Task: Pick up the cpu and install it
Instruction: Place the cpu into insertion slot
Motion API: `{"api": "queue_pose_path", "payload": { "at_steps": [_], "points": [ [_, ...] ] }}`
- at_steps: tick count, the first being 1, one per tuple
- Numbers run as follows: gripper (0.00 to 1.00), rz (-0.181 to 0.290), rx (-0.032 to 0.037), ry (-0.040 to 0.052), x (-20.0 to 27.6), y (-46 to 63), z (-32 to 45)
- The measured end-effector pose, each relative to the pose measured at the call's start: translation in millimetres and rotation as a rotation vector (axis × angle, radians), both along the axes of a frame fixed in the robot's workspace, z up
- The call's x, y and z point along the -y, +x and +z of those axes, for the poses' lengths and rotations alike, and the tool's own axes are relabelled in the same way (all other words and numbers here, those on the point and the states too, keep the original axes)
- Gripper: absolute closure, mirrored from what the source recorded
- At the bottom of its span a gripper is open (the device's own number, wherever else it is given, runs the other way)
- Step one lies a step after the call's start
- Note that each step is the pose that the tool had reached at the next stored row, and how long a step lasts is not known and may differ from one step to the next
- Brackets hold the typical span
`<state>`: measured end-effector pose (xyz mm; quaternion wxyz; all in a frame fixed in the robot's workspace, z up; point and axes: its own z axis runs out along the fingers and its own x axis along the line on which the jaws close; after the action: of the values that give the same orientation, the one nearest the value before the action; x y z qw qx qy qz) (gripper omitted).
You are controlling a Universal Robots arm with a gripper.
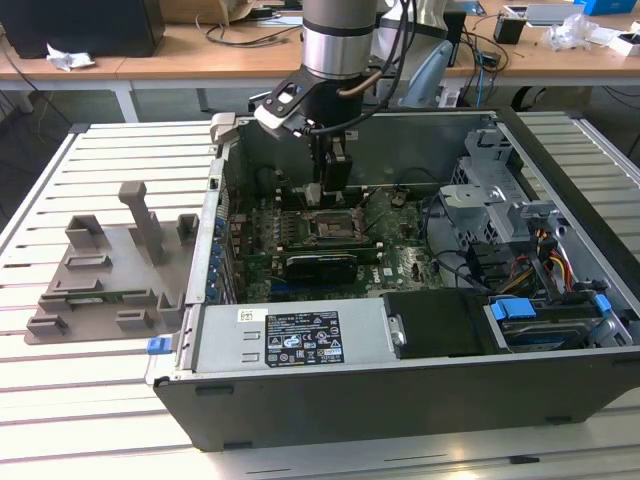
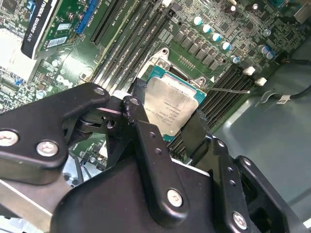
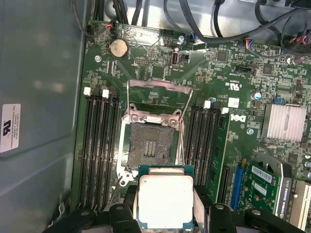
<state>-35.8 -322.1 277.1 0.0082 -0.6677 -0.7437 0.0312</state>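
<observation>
Dull silvery metal cpu (image 3: 165, 201), matt black gripper (image 2: 170, 104), glossy green motherboard (image 3: 209, 73)

A silver-grey cylindrical robot arm (image 1: 338, 40), with dark cables (image 1: 398, 50) trailing down its side, ends in a matt black gripper (image 2: 170, 104) built of angular hinged links, fastened by round silver screws (image 2: 47, 147), with slim black fingers (image 2: 140, 111).

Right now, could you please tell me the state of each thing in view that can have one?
gripper: shut on the cpu.
cpu: held by its edges between the fingers, not in the socket.
CPU socket: empty, contacts bare.
socket load frame: swung up, open.
memory slots: one filled, the others empty.
computer case: lying on its side, side panel off.
</observation>
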Motion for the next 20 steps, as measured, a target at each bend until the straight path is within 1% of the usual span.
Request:
{"api": "queue_pose_path", "payload": {
  "at_steps": [3,9,12,13,16,20],
  "points": [
    [0.46,-0.012,0.0000,0.0000,0.0,0.0,0.0],
    [0.46,-0.053,0.0000,0.0001,0.0,0.0,0.0],
    [0.46,-0.115,0.0000,0.0000,0.0,0.0,-0.1],
    [0.46,-0.126,0.0000,0.0000,0.0,0.0,-0.1],
    [0.46,-0.125,0.0000,0.0000,-0.3,0.7,-1.4],
    [0.46,-0.121,0.0006,-0.0090,-3.4,3.7,-5.3]
  ]
}}
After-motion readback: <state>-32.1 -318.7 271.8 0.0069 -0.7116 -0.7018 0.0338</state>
